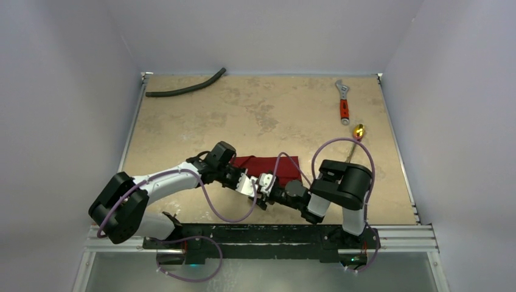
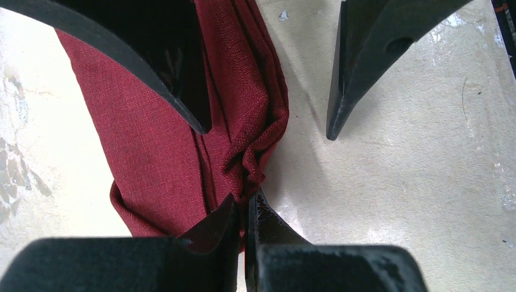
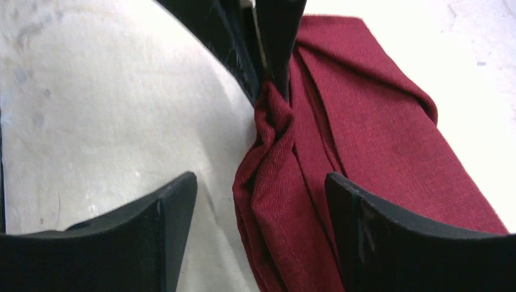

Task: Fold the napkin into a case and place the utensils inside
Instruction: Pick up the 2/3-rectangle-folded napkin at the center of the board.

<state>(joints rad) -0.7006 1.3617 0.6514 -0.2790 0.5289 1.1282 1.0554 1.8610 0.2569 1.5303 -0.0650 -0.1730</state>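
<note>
The dark red napkin (image 1: 271,165) lies folded into a mostly flat rectangle near the table's front. My left gripper (image 1: 252,185) is shut on the napkin's creased near edge (image 2: 255,152), and in the left wrist view its fingertips (image 2: 246,207) pinch the cloth. My right gripper (image 1: 264,184) is open and faces the left one. Its fingers straddle the same folded edge (image 3: 286,201) and are starting to close, one on the bare table and one over the cloth. One gold spoon (image 1: 358,129) lies at the right, its handle partly behind the right arm's cable. No other utensils show.
A red-handled silver wrench (image 1: 344,103) lies at the back right, just beyond the spoon. A black hose (image 1: 185,88) lies at the back left. Metal rails (image 1: 131,131) edge the tan table, with grey walls around it.
</note>
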